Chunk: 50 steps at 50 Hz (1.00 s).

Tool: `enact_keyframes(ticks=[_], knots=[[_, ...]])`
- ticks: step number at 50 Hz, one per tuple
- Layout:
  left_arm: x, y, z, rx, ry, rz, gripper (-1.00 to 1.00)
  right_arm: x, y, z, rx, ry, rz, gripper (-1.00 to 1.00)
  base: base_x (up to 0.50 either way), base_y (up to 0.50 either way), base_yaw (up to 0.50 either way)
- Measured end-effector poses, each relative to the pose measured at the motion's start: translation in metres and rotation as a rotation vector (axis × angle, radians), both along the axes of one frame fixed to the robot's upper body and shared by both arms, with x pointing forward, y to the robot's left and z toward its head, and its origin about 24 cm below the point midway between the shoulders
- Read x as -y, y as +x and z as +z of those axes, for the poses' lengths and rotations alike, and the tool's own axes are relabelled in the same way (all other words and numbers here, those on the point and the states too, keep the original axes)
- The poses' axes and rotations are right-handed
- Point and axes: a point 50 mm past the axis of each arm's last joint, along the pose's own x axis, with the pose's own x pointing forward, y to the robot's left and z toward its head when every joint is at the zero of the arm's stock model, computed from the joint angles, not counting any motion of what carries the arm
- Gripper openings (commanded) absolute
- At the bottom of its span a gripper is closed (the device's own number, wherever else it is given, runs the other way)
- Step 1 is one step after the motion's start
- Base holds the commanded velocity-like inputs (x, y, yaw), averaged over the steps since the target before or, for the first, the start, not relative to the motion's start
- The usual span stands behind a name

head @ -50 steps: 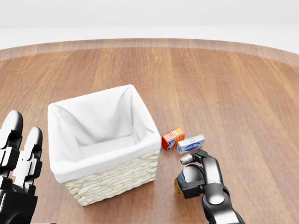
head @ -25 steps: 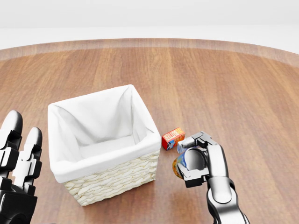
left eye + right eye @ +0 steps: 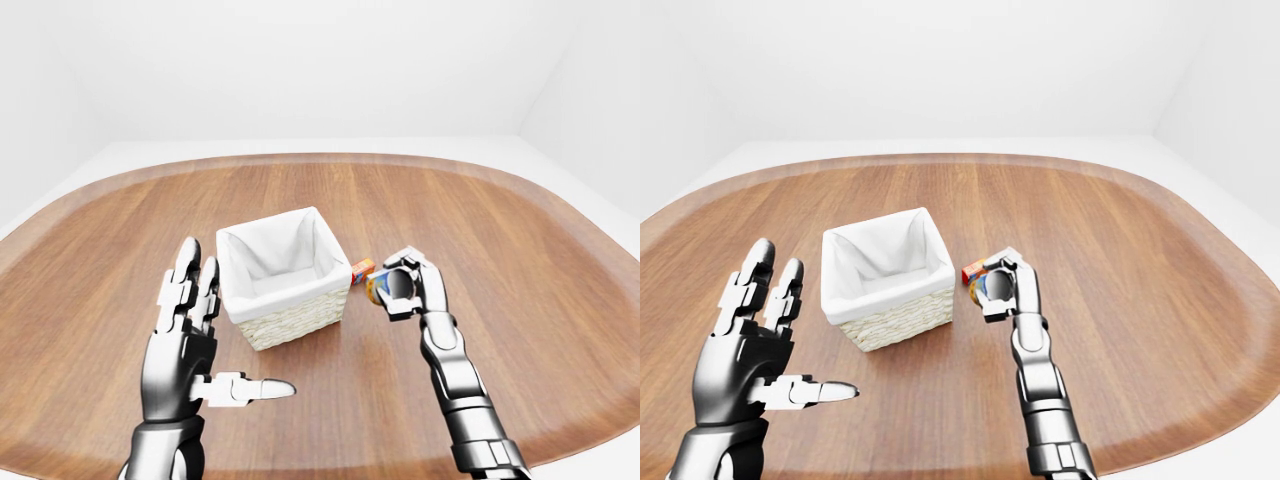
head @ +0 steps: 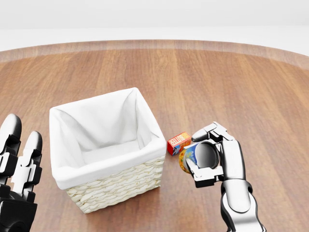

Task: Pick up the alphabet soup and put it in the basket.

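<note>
We see the right robot hand (image 4: pixel 208 155) clamped round the alphabet soup (image 4: pixel 189 157), held above the desk (image 4: pixel 251 92) just right of the basket (image 4: pixel 104 145). Since a second ago it has lifted. The left robot hand (image 3: pixel 195 340) stays spread open.

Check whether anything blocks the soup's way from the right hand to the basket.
Nothing visible does. The right hand holds the soup to the right of the basket in the head view; the gap between them is bare and the basket's top is open.
</note>
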Motion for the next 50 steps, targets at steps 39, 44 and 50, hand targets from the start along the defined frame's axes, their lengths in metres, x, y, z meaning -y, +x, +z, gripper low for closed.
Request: enact_keyframes(ticks=[39, 44, 50], knots=[[-0.004, -0.009, 0.007, 0.024, -0.007, 0.003, 1.0, -0.017, -0.04, 0.113, 0.484, -0.038, 0.091, -1.0, 0.0, 0.0, 0.0], [-0.004, -0.009, 0.007, 0.025, -0.008, 0.003, 1.0, -0.023, -0.046, 0.128, 0.552, -0.052, 0.113, -1.0, 0.0, 0.0, 0.0], [-0.004, -0.009, 0.007, 0.024, -0.007, 0.001, 1.0, -0.029, -0.05, 0.141, 0.611, -0.065, 0.135, -1.0, 0.0, 0.0, 0.0]])
